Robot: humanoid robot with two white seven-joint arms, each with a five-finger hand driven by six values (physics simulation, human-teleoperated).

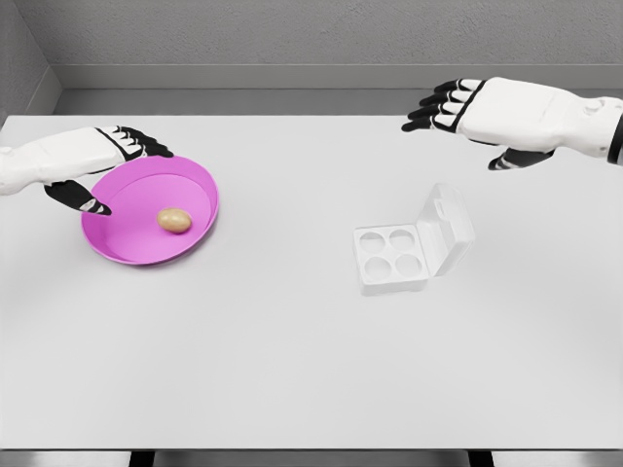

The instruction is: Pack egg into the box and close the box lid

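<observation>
A tan egg lies inside a magenta bowl on the left of the white table. My left hand hovers over the bowl's far left rim, fingers spread, thumb pointing down toward the bowl, holding nothing. A clear plastic egg box with several round cups sits right of centre, its lid standing up at its right side. My right hand hangs above and behind the box at the upper right, fingers relaxed and empty.
The white table stretches across the view, with its front edge near the bottom. A grey wall and floor strip run behind the table's far edge.
</observation>
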